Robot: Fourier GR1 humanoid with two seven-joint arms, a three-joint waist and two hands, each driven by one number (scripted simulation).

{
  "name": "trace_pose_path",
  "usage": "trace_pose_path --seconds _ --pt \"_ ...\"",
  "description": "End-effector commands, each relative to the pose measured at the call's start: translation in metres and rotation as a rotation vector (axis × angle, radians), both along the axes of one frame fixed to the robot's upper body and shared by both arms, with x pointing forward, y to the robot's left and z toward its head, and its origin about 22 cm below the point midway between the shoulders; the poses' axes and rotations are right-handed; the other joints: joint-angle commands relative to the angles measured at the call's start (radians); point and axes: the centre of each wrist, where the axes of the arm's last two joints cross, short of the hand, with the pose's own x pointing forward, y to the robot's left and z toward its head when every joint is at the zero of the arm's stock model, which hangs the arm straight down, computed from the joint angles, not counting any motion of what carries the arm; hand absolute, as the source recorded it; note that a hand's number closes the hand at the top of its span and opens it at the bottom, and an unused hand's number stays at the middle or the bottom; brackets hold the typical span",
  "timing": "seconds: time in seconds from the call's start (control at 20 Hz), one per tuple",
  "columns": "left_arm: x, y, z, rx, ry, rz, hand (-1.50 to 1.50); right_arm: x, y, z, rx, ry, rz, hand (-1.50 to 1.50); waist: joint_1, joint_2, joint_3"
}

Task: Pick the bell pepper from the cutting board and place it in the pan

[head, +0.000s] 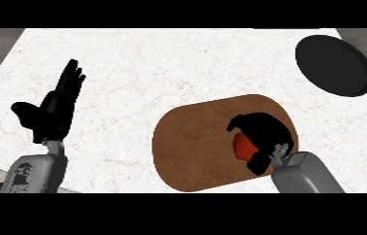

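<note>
A brown cutting board lies on the white counter at the lower middle. On its right part my right hand curls over a red bell pepper, of which only a small red patch shows under the fingers. The black pan sits at the far right, beyond the board, partly cut by the view's edge. My left hand rests open at the left, fingers up, away from the board.
The white marbled counter spreads wide between the board, the pan and the left hand. Its grey edges show at the top corners.
</note>
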Motion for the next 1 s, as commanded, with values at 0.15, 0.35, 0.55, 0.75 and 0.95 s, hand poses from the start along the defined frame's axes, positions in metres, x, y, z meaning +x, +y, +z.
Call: trace_pose_path --seconds 0.15,0.35,0.55,0.75,0.95 --pt "0.011 -0.002 0.015 0.013 0.0 -0.004 0.0 0.013 0.001 -0.006 0.003 -0.014 0.091 1.5 0.002 0.001 0.001" --pt "0.005 0.002 0.005 -0.01 0.017 0.007 0.0 0.004 -0.005 -0.015 0.013 -0.019 0.1 1.5 0.0 0.001 0.001" --pt "0.003 -0.011 0.008 0.0 0.005 0.003 0.0 -0.003 -0.016 -0.017 0.043 -0.062 0.086 1.5 0.0 0.001 0.001" --pt "0.016 -0.001 0.005 0.004 0.002 0.007 0.0 -0.033 -0.027 -0.021 0.096 -0.145 0.053 1.5 -0.005 0.001 0.001" --pt "-0.004 0.012 0.001 0.016 -0.006 0.011 0.0 -0.027 -0.053 0.01 0.145 -0.419 -0.025 1.5 -0.006 -0.003 0.001"
